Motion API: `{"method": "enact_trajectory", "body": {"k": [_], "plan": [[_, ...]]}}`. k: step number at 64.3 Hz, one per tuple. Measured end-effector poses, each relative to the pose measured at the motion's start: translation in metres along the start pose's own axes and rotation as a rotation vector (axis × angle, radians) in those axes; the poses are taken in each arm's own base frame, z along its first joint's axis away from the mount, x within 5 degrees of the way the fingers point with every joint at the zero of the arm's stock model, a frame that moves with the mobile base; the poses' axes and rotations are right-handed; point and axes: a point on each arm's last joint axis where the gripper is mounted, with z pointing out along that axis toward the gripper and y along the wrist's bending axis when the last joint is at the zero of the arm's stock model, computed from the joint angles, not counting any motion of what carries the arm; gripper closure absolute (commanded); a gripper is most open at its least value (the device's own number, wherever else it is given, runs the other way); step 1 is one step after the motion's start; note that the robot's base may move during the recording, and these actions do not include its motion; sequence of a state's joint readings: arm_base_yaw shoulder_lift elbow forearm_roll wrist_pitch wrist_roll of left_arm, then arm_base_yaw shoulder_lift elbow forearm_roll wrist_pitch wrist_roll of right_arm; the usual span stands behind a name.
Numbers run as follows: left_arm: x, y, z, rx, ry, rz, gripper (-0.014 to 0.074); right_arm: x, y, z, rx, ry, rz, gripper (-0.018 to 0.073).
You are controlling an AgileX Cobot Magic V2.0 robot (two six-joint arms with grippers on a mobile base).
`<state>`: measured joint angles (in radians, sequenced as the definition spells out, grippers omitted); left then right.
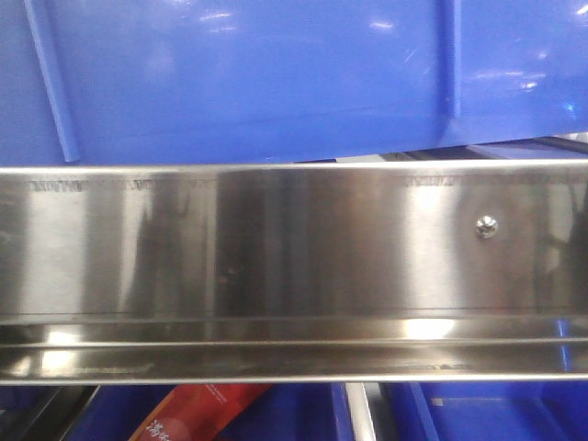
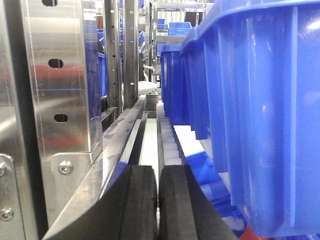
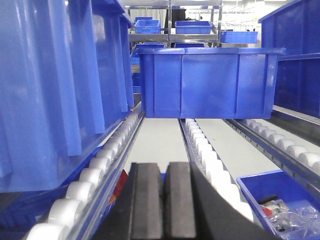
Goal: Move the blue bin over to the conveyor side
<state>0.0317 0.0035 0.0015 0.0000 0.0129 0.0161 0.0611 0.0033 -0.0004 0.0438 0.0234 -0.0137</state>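
Left wrist view, far left: steel upright (image 2: 55, 90) stood close beside left gripper (image 2: 158, 172), pads pressed together, nothing between. I judged room tight; arm could clip upright. Task's blue bin (image 2: 260, 115) just right of it, seemingly on rollers (image 3: 80, 192), above steel rail (image 1: 276, 248). Right gripper (image 3: 163, 170) beside bin's other wall, likewise closed and empty. Walls glossy: sideways squeeze might slip, bin tilt, snag rail. Second bin (image 3: 207, 82) sat ahead, collision risk. Roller conveyor in both wrist views.
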Motion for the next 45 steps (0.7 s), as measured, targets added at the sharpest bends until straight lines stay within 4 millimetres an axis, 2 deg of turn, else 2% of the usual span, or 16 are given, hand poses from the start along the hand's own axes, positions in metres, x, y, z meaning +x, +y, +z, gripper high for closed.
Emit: {"method": "enact_trajectory", "body": {"k": [45], "plan": [[0.0000, 0.0000, 0.0000, 0.000, 0.000, 0.000, 0.0583, 0.0000, 0.0000, 0.0000, 0.000, 0.000, 0.000, 0.0648]]}}
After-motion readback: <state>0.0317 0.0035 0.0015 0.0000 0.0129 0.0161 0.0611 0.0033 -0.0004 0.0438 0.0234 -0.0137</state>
